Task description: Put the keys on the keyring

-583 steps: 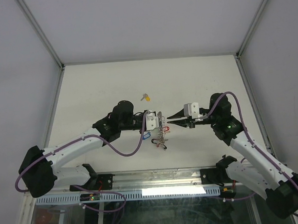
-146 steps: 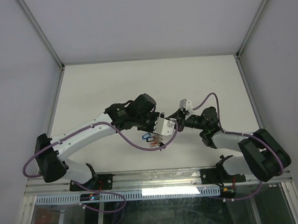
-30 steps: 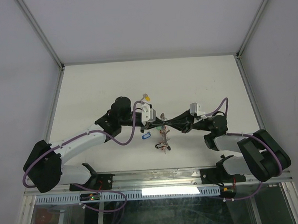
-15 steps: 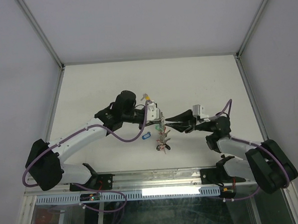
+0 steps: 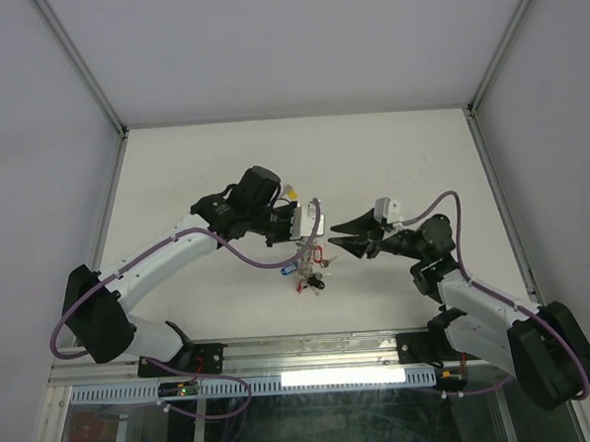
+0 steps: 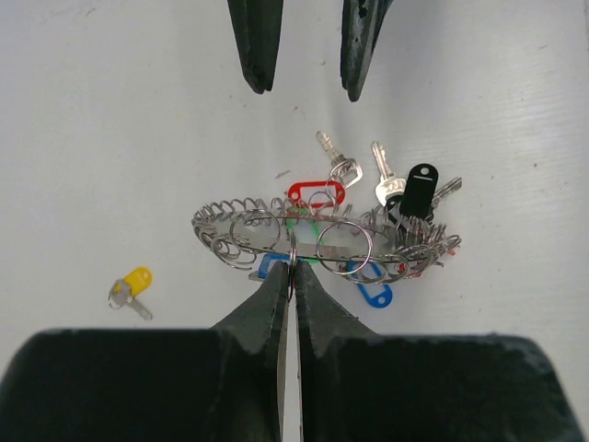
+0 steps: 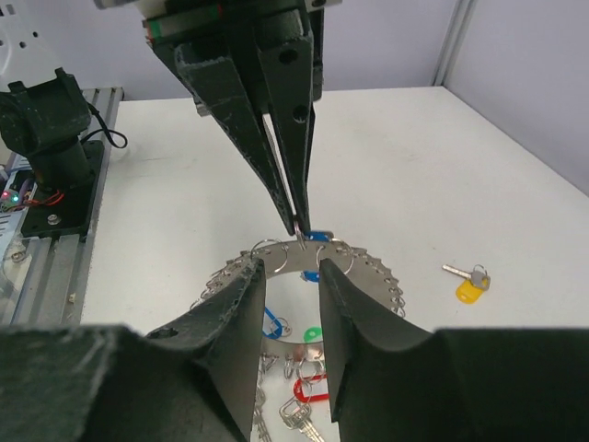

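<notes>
- the left gripper is seen clamped shut on the rim of the keyring, with the wire pinched between its two fingertips.
- the keyring is held just ahead of those fingertips, tilted, with small keys and red, blue, green and black tags fanned around and below it.
- the hanging keys are seen clear of the table.
- the right gripper is pointed at the left one from the far side of the ring, its jaws parted and nothing held between them.
- in the right wrist view the ring is seen just beyond the right gripper's tips, apart from them.
- a yellow-tagged key is seen lying loose on the table, off to one side of the left gripper's fingers and well apart from the ring.
- a blue tag is seen under the ring's near edge, just beside the left fingers; whether it is threaded on cannot be told.
</notes>
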Motion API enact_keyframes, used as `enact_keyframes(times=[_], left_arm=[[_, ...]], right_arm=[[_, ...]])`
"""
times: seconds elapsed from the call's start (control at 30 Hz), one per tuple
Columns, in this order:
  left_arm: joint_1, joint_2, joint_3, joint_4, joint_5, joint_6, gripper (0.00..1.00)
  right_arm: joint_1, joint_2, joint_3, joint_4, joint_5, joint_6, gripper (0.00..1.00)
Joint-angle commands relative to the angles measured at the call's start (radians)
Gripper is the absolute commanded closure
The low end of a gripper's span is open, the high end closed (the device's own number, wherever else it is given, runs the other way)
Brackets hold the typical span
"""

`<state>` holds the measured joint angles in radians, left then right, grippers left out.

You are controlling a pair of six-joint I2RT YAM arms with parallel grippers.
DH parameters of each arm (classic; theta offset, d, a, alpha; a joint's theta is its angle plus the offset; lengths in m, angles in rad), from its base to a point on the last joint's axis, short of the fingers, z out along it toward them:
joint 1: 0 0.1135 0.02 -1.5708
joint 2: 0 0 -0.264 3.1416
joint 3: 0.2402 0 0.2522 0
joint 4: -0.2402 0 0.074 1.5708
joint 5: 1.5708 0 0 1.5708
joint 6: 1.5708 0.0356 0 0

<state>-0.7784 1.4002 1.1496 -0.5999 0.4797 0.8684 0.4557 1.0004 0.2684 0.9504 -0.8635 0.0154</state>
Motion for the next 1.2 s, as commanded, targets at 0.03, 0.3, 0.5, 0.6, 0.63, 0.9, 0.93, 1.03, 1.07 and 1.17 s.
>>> enact_keyframes(times=[0.03,0.3,0.5,0.6,0.63,0.9,0.93,1.03,1.07,1.17], left_arm=[[-0.031,0.017,0.137,-0.162,-0.161,0.120,1.00],[-0.139,0.134,0.292,-0.317,-0.369,0.168,1.00],[-0.220,0.195,0.397,-0.404,-0.517,0.188,1.00],[-0.226,0.188,0.409,-0.405,-0.493,0.197,1.00],[-0.229,0.186,0.410,-0.405,-0.495,0.197,1.00],[-0.238,0.180,0.403,-0.406,-0.490,0.205,1.00],[-0.239,0.180,0.404,-0.405,-0.487,0.204,1.00],[-0.240,0.176,0.406,-0.405,-0.478,0.207,1.00],[-0.240,0.174,0.407,-0.405,-0.473,0.208,1.00],[-0.240,0.172,0.406,-0.405,-0.455,0.209,1.00]], right_arm=[[-0.002,0.001,0.061,-0.081,0.057,0.000,0.67],[0.003,0.087,0.103,-0.045,0.007,0.086,0.67],[0.036,0.198,0.119,0.091,-0.014,0.178,0.67],[0.067,0.241,0.133,0.113,-0.014,0.186,0.67],[0.078,0.249,0.137,0.116,-0.013,0.184,0.67],[0.110,0.282,0.145,0.153,0.006,0.173,0.67],[0.110,0.283,0.146,0.151,0.011,0.169,0.67],[0.111,0.286,0.146,0.134,0.024,0.147,0.68],[0.111,0.288,0.147,0.131,0.032,0.142,0.68],[0.111,0.296,0.148,0.128,0.056,0.124,0.68]])
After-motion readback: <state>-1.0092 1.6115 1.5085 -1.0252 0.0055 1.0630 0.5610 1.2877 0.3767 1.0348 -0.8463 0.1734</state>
